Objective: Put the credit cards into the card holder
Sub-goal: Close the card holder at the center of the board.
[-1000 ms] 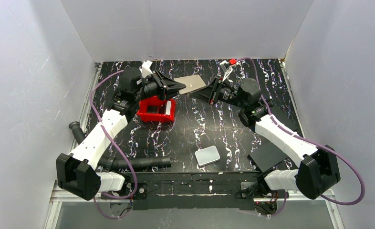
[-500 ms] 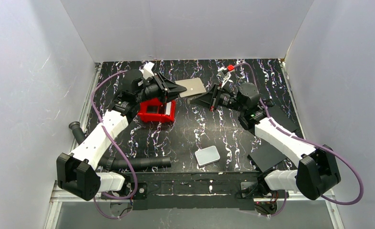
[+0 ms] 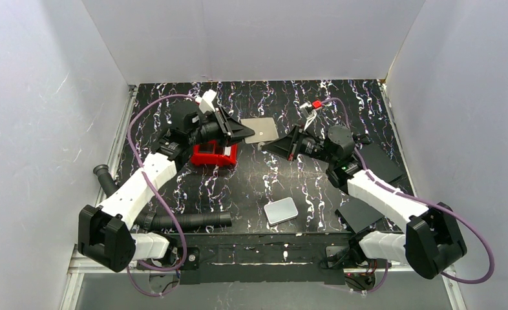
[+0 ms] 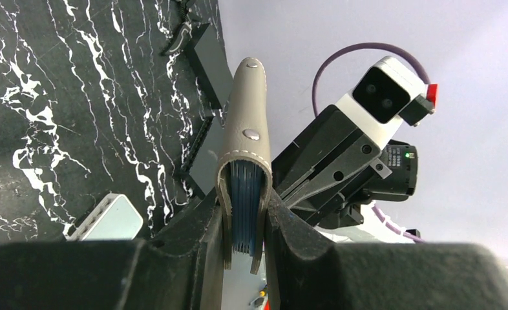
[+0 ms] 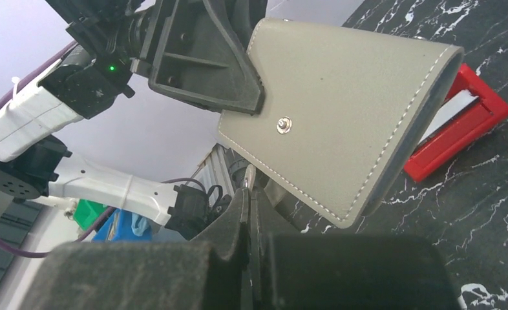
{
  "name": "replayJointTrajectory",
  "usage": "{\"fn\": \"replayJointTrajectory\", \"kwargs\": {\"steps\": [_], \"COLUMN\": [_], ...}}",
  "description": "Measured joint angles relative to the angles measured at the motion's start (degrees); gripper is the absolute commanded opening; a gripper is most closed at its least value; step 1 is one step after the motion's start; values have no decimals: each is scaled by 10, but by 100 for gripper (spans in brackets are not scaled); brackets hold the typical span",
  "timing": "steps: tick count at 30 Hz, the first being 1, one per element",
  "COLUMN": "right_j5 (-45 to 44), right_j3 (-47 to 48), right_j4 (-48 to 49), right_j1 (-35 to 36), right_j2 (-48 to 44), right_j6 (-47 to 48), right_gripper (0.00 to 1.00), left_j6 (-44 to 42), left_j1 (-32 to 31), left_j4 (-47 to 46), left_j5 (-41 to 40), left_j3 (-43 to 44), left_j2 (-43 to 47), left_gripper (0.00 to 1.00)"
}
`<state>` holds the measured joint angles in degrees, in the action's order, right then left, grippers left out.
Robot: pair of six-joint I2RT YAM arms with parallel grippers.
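Note:
My left gripper (image 3: 246, 133) is shut on the grey-brown card holder (image 3: 263, 129) and holds it in the air by one edge. In the left wrist view the holder (image 4: 245, 129) stands upright between the fingers (image 4: 203, 226), and dark blue card edges show inside it. My right gripper (image 3: 270, 147) is just below and right of the holder, tips close to its corner. In the right wrist view its jaws (image 5: 247, 194) are shut on a thin pale credit card (image 5: 248, 176), seen edge-on, below the holder (image 5: 342, 123). Another white card (image 5: 455, 106) lies in the red tray.
The red tray (image 3: 212, 155) sits on the black marbled table under my left gripper. A thick white rounded slab (image 3: 281, 210) lies near the front edge. Black flat sheets (image 3: 361, 210) lie at the right. A black hose (image 3: 187, 221) runs along the front left.
Both grippers have moved toward the near side. The holder came along in my left gripper. My right gripper has dropped lower beside the holder's corner.

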<state>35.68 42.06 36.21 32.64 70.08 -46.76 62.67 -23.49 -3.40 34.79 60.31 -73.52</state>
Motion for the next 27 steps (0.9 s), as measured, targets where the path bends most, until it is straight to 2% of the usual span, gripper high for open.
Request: {"fn": "replayJointTrajectory", "kwargs": {"steps": [7, 16, 22, 27], "right_j5": [-44, -120, -145, -138], "right_j3": [-45, -92, -100, -123], "right_j4": [-15, -113, -140, -131], "right_j1": [-6, -31, -42, -65], "right_j2": [-51, -78, -75, -33], "right_j6": [-9, -4, 12, 40], "right_gripper": [1, 1, 1, 1], "left_j6": [-37, -33, -24, -20], "left_j1": [-33, -64, -80, -83], "left_j4": [-32, -99, -154, -207], "left_j5": [-15, -51, -59, -49], "left_j3": [-11, -55, -70, -82], "left_j2": [-26, -107, -155, -217], "left_gripper": [0, 0, 0, 0]}}
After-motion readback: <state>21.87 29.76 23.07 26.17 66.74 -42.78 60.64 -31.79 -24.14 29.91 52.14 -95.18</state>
